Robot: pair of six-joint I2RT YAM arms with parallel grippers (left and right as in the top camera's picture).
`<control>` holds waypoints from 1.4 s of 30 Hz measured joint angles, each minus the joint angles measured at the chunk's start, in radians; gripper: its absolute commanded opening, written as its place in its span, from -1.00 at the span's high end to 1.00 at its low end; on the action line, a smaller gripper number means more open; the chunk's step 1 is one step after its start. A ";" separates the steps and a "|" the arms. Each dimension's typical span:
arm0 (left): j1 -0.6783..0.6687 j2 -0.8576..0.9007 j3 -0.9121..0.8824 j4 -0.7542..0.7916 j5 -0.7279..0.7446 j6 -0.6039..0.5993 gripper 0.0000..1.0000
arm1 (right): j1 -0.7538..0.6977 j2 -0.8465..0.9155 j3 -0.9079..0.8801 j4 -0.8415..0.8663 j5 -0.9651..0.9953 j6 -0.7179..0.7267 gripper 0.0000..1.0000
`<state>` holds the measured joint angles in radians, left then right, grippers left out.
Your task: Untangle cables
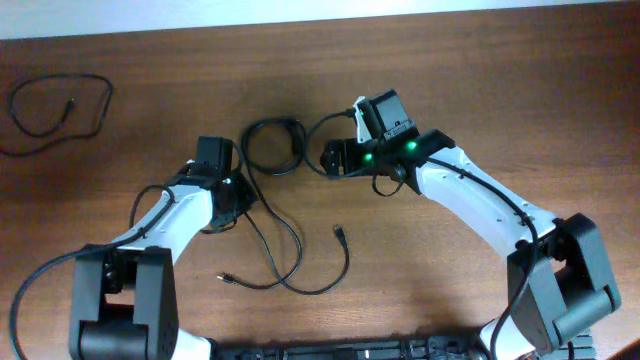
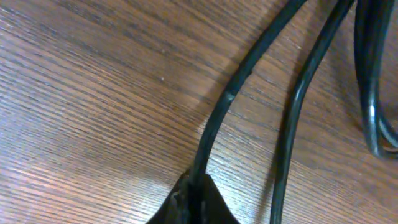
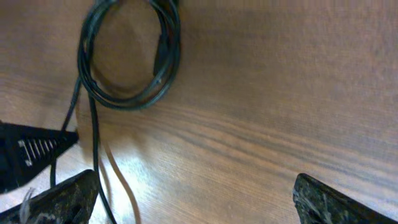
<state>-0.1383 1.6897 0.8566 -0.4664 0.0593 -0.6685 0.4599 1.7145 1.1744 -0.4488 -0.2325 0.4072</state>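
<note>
Left gripper (image 2: 194,190) is clamped on one strand of the cables (image 2: 229,99) lying midway between the table's (image 1: 450,80) side edges, the right gripper (image 3: 193,205) is held spread nearby, and a separating pull is judged next.

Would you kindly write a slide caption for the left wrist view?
Closed left gripper pinching a black cable on the wooden table.
</note>
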 measured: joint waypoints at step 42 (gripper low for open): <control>0.206 -0.188 0.463 -0.253 0.030 0.311 1.00 | -0.274 0.185 0.005 0.016 -0.068 0.042 0.92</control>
<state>0.0677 1.5013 1.3201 -0.7197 0.0891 -0.3580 0.1860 1.8999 1.1790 -0.4332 -0.3000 0.4492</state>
